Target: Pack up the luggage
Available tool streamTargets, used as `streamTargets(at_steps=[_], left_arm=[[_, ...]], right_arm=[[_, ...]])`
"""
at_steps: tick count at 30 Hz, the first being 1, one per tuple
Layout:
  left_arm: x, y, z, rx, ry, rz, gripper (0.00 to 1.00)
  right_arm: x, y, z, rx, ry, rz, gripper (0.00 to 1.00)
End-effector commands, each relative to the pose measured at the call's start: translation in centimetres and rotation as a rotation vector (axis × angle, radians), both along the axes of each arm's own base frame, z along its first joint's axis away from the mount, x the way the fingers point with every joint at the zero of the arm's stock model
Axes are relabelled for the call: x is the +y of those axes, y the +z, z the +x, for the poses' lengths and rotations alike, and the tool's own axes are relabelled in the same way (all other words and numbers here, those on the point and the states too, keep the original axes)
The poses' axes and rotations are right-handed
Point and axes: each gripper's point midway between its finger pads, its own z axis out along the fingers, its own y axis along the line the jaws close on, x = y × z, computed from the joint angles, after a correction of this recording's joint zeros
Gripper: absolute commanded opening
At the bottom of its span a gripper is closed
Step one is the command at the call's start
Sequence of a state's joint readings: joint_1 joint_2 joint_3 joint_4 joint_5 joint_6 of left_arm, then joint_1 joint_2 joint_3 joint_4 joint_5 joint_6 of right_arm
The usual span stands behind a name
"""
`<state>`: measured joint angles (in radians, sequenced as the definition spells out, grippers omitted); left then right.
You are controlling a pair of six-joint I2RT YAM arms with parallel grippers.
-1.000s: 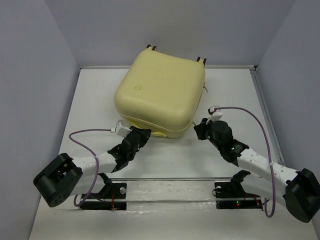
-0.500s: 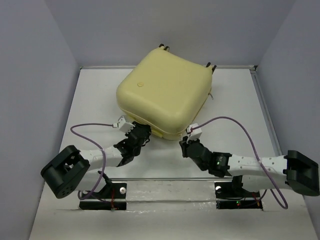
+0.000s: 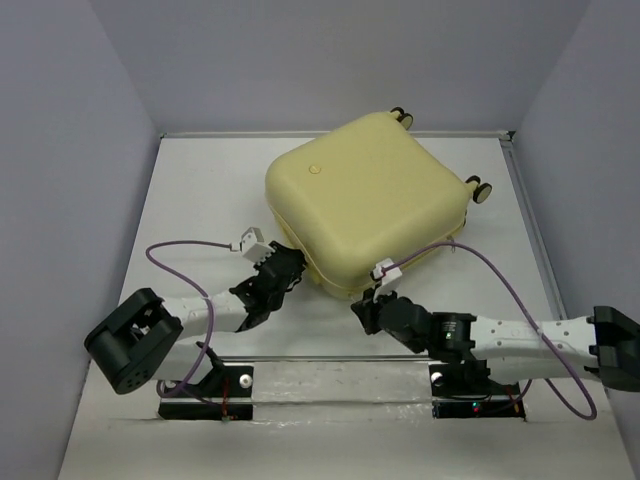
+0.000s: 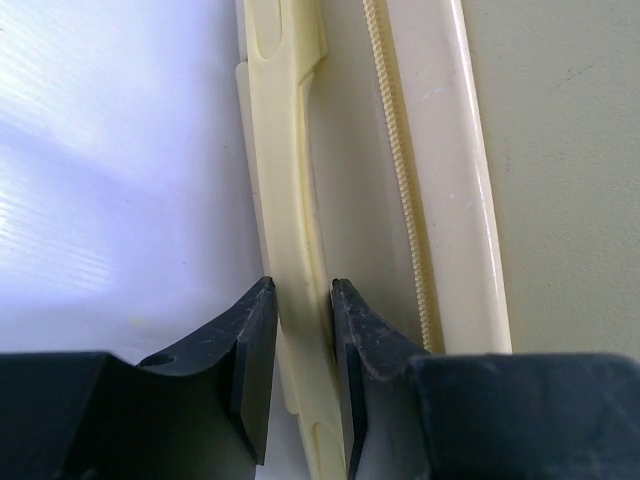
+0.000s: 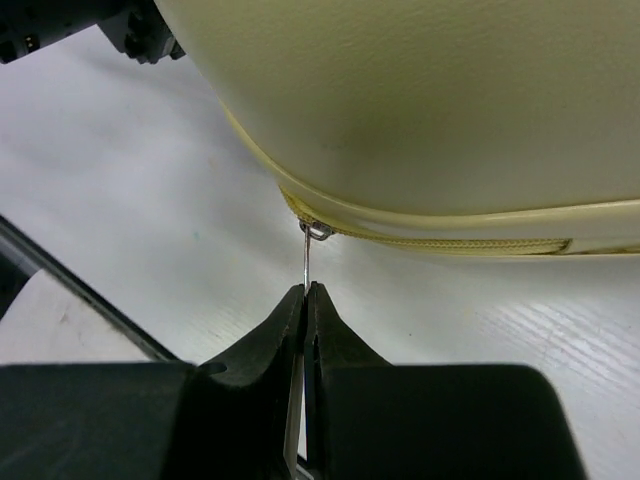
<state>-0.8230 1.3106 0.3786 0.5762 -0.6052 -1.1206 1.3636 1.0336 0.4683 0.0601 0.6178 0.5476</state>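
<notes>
The luggage [image 3: 370, 200] is a pale yellow hard-shell suitcase lying closed and turned at an angle on the white table, two caster wheels [image 3: 481, 190] at its far right. My left gripper [image 3: 288, 264] is at its near-left edge. In the left wrist view this gripper [image 4: 303, 292] is shut on the suitcase's slim yellow handle [image 4: 285, 150], beside the zipper [image 4: 395, 150]. My right gripper [image 3: 364, 306] is at the near corner. In the right wrist view it [image 5: 306, 290] is shut on the thin metal zipper pull [image 5: 306, 258] hanging from the luggage [image 5: 420, 100].
Grey walls close in the table on the left, back and right, with a raised rim [image 3: 525, 200] along the right side. A clear bar [image 3: 330, 362] and both arm bases run along the near edge. Purple cables [image 3: 180, 250] loop over each arm.
The luggage has swung round and shifted right, its wheels now at the far right. My right arm has moved left along the near edge. The left gripper stays at the handle.
</notes>
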Motion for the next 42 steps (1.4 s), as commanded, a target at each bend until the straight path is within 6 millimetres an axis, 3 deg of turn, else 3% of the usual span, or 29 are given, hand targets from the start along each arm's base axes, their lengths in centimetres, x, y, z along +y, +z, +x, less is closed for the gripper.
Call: streamTargets(at_steps=[1,5,6,7,8,10,11,13,14,17,20,22,24,25,28,31,35,37,42], left_arm=[[-1.8,3.9,-0.4,-0.117,-0.072,-0.099,0.06],[-0.7,2.7,-3.4,-0.121,-0.089,-0.078,0.06],[-0.9,2.2,-4.2,-0.109,-0.103,-0.066,0.06],[-2.1,2.1,-5.7,-0.109,-0.155,-0.067,0.06],[-2.8,2.2,-6.5,-0.111,-0.178,-0.068,0.06],[-3.7,1.8,-7.8,-0.106,-0.188,-0.044,0.06],[-5.5,2.1,-9.3,-0.105,-0.242,-0.041,0.06],[-6.3,2.0,-10.3,-0.105,-0.246,-0.005,0.06],[-7.4,2.9,-10.6,-0.111,-0.253,-0.027,0.06],[-9.9,3.8,-12.7,-0.137,-0.304,0.005,0.06],[-11.6,4.8,-13.6,-0.156,-0.334,0.056,0.06],[-11.4,4.2,-13.8,-0.149,-0.332,0.142,0.32],[-11.1,5.0,-13.7,-0.152,-0.316,0.144,0.61],[-10.7,5.2,-13.6,-0.155,-0.311,0.147,0.82],[-9.2,6.1,-13.8,-0.167,-0.33,0.167,0.94],[-8.5,7.9,-14.2,-0.181,-0.37,0.157,0.95],[-9.1,10.3,-15.0,-0.209,-0.493,0.197,0.83],[-9.9,10.3,-15.4,-0.178,-0.562,0.192,0.73],[-12.6,9.7,-14.3,-0.126,-0.71,0.198,0.61]], right_arm=[[-1.7,0.9,1.5,0.064,0.03,0.112,0.07],[-5.2,4.8,5.6,-0.012,-0.021,0.199,0.07],[-5.1,5.2,5.9,-0.01,0.006,0.206,0.07],[-6.0,6.7,7.7,-0.04,-0.026,0.208,0.07],[-6.2,5.9,8.2,-0.024,-0.024,0.184,0.07],[-5.6,6.3,10.1,-0.026,-0.018,0.148,0.07],[-5.2,6.3,10.4,-0.026,0.007,0.139,0.07],[-4.8,6.8,11.4,-0.049,0.015,0.129,0.07],[-4.9,7.1,11.8,-0.063,0.018,0.134,0.07],[-6.1,7.1,12.6,-0.075,0.008,0.131,0.07],[-7.8,5.3,12.9,-0.036,0.015,0.161,0.07],[-8.2,4.3,12.7,-0.011,0.016,0.187,0.07],[-8.2,3.3,11.9,0.024,0.011,0.207,0.07],[-8.3,3.3,11.8,0.027,0.002,0.219,0.07],[-8.8,2.5,11.6,0.048,-0.027,0.218,0.07],[-9.4,1.4,11.4,0.075,-0.07,0.22,0.07],[-9.8,0.0,11.2,0.113,-0.106,0.216,0.07],[-9.9,-0.1,10.9,0.115,-0.107,0.223,0.07],[-9.7,0.6,9.8,0.106,-0.079,0.268,0.07]])
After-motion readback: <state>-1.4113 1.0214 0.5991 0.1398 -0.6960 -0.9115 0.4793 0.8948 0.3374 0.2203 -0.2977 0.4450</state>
